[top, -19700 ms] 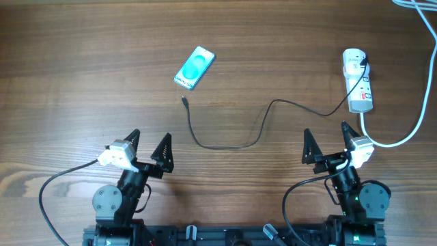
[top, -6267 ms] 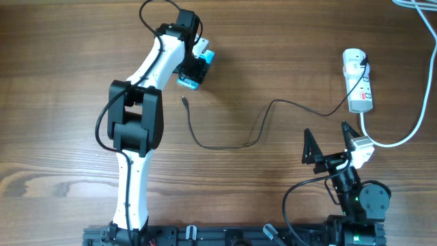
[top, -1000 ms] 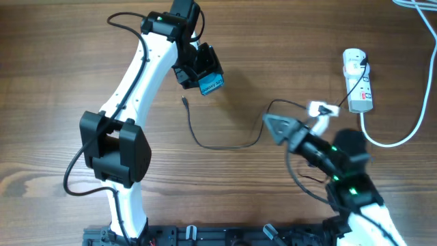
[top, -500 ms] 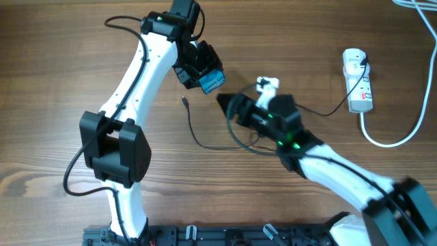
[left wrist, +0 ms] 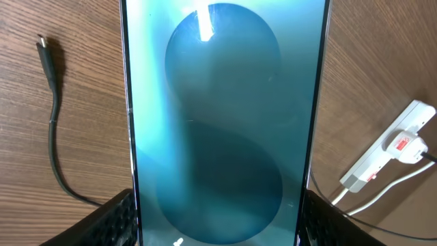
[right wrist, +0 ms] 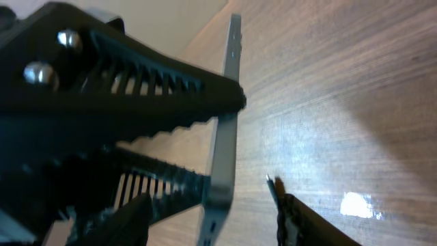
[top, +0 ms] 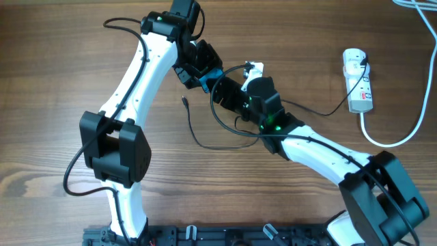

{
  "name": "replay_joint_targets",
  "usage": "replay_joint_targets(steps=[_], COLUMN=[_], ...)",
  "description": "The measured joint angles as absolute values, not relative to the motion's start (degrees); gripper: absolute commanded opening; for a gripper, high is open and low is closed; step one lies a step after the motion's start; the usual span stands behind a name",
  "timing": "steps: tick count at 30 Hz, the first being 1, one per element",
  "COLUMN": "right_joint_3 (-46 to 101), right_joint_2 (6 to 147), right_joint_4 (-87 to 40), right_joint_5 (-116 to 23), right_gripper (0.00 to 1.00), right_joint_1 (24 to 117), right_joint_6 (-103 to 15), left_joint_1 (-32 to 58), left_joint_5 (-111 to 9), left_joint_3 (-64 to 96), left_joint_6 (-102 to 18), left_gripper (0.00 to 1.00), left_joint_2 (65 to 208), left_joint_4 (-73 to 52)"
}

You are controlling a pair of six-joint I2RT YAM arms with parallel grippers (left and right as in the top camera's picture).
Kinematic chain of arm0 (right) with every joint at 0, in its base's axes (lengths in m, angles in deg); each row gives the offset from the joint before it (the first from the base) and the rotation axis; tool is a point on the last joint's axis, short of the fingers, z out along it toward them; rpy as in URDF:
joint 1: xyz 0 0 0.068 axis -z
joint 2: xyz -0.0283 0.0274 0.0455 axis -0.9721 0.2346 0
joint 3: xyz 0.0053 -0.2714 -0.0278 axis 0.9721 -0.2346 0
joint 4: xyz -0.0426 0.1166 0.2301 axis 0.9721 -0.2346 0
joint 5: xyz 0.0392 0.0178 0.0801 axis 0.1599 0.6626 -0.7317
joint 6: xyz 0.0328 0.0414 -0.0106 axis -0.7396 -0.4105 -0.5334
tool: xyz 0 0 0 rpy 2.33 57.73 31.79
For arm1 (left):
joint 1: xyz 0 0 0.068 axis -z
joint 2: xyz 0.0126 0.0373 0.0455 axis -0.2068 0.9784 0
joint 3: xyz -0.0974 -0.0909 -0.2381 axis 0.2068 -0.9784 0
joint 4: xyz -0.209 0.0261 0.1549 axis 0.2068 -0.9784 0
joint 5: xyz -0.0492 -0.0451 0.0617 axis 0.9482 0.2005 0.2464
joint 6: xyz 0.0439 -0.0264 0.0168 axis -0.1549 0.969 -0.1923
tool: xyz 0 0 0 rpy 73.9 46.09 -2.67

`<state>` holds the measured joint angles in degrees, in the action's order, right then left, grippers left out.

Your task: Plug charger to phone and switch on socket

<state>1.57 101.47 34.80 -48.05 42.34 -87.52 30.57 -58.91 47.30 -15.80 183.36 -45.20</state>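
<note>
My left gripper [top: 202,70] is shut on the phone [top: 212,74] and holds it above the table at the back. Its cyan screen [left wrist: 222,123] fills the left wrist view between my fingers [left wrist: 222,229]. My right gripper [top: 220,92] is open right beside the phone. In the right wrist view the phone is edge-on [right wrist: 225,137] between my spread fingers [right wrist: 212,229]. The charger [top: 225,145] lies curved on the table, its connector [top: 184,101] free, left of the phone [left wrist: 44,49] and close by my right finger [right wrist: 272,183]. The socket [top: 358,82] lies at the far right.
The socket's thick white cord [top: 403,140] loops along the right edge. The socket also shows in the left wrist view [left wrist: 392,147]. The left gripper's black finger [right wrist: 123,68] fills the upper left of the right wrist view. The table is bare wood.
My right arm has swung from the right side across the table to the phone. My left gripper still holds the phone in about the same place. The cable has not moved.
</note>
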Motion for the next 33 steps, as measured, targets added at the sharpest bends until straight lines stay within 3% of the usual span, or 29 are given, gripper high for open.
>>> replay_joint_targets(steps=[20,31,33], right_joint_3=[5.90,5.90,5.90], right_joint_2=[104.32,104.36,104.38], right_joint_4=[33.38,33.31,33.24], right_joint_5=[-44.07,-43.11,-43.06], right_gripper=[0.35,0.05,0.05], right_joint_1=[42.34,42.34,42.32], right_joint_6=[-94.49,-97.88,-97.35], left_joint_1=[30.57,30.57,30.57], left_joint_5=[-58.94,-58.94,-59.15], left_joint_3=[47.30,47.30,47.30], left_joint_6=[-12.19,-11.23,-11.23], left_gripper=[0.04,0.04,0.04], left_joint_2=[183.36,183.36,183.36], left_joint_4=[-44.24,-43.91,-43.93])
